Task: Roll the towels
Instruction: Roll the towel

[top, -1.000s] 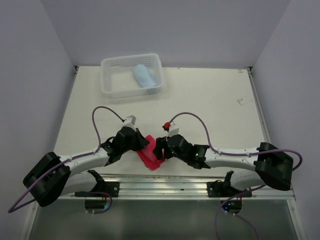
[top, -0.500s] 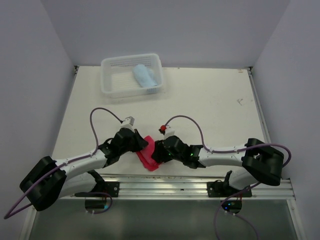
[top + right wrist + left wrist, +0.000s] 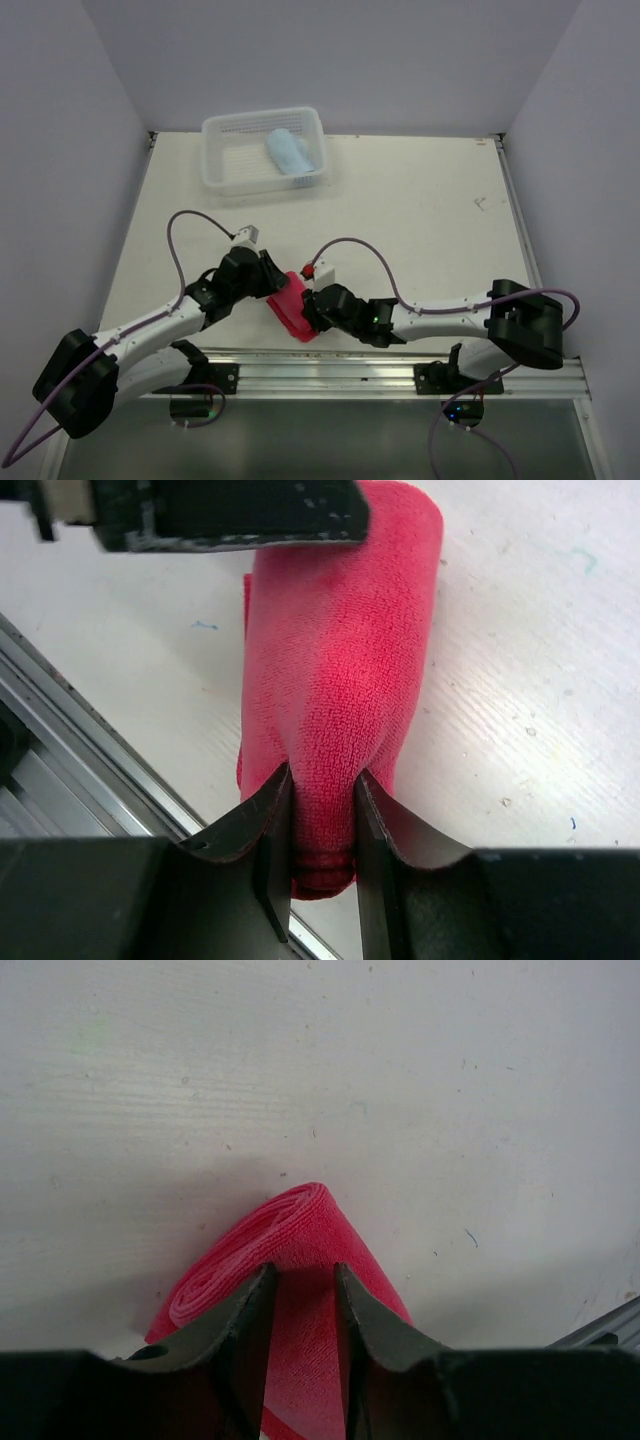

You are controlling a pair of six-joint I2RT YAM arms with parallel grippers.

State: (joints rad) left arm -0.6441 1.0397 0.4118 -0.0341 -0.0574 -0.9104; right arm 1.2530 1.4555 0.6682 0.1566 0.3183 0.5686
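The blue towel [image 3: 289, 152] is lying rolled in the basket [image 3: 260, 114], well beyond both hands. The red towel [image 3: 340, 680], rolled, is lying between them. The right hand [image 3: 322, 775] is pinching its end. The left hand [image 3: 304, 1270] is straddling it narrowly, grip unclear. Rolling is judged nearly done.
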